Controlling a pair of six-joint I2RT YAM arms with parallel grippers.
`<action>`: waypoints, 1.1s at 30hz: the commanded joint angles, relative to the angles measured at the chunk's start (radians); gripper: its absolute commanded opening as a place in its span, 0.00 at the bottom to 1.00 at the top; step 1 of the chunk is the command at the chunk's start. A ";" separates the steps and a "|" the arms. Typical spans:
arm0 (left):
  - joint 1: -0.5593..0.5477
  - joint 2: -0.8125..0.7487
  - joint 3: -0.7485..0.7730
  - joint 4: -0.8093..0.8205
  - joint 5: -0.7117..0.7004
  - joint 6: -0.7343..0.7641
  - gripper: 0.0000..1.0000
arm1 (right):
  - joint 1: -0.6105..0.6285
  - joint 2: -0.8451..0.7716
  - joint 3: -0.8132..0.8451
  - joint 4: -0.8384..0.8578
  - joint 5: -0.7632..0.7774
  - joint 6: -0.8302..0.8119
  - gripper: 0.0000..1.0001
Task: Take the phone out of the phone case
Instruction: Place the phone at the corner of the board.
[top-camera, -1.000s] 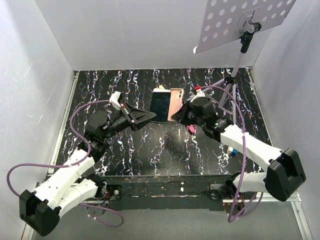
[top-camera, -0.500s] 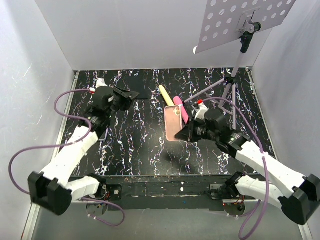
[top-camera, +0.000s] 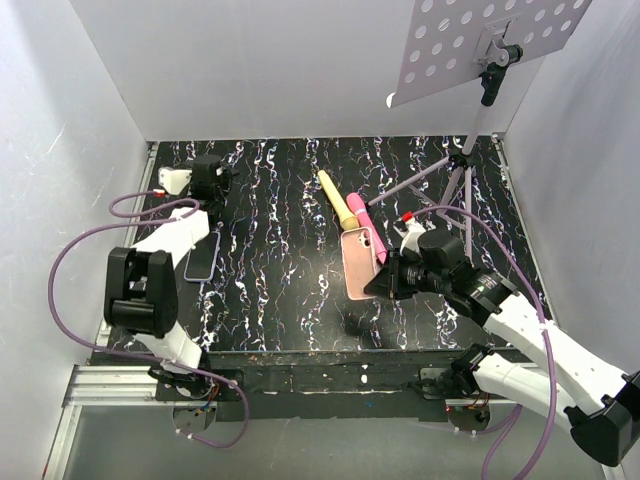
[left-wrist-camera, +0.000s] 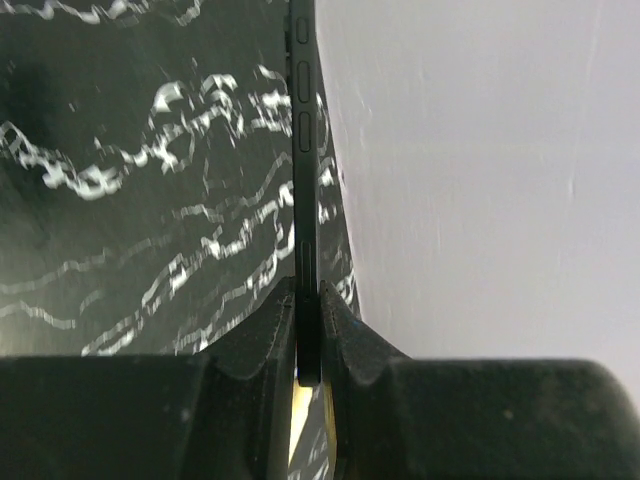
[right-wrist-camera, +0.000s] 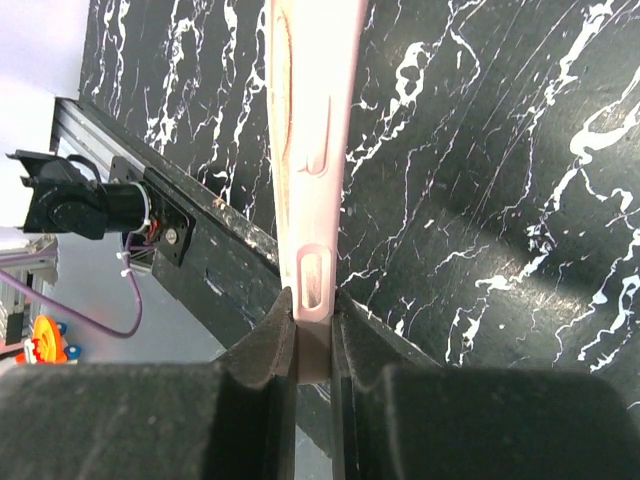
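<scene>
My left gripper (top-camera: 211, 222) is at the far left of the table, close to the left wall, and is shut on the phone (top-camera: 203, 258), which is bare with a dark screen and a black rim. In the left wrist view the phone (left-wrist-camera: 304, 150) shows edge-on, pinched between the jaws of the left gripper (left-wrist-camera: 308, 330). My right gripper (top-camera: 386, 281) is right of centre and shut on the empty salmon-pink phone case (top-camera: 359, 262), held above the table. In the right wrist view the case (right-wrist-camera: 305, 130) is edge-on between the jaws of the right gripper (right-wrist-camera: 312, 330).
A yellow stick (top-camera: 334, 194) and a pink marker-like stick (top-camera: 366, 223) lie at the middle back. A tripod (top-camera: 466, 160) with a perforated plate (top-camera: 480, 45) stands at the back right. White walls close in three sides. A black rail (top-camera: 330, 370) runs along the front.
The two grippers were together at the centre on the phone and case. The left arm has swung far left with the phone; the right has drawn the case nearer.
</scene>
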 joint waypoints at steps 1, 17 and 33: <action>0.046 0.066 0.027 0.205 -0.134 -0.089 0.00 | 0.002 0.006 0.057 -0.021 -0.034 -0.013 0.01; 0.223 0.410 0.090 0.425 -0.160 -0.193 0.00 | -0.020 0.087 0.113 -0.081 -0.063 -0.093 0.01; 0.244 0.544 0.208 0.338 -0.141 -0.236 0.20 | -0.054 0.098 0.106 -0.078 -0.087 -0.079 0.01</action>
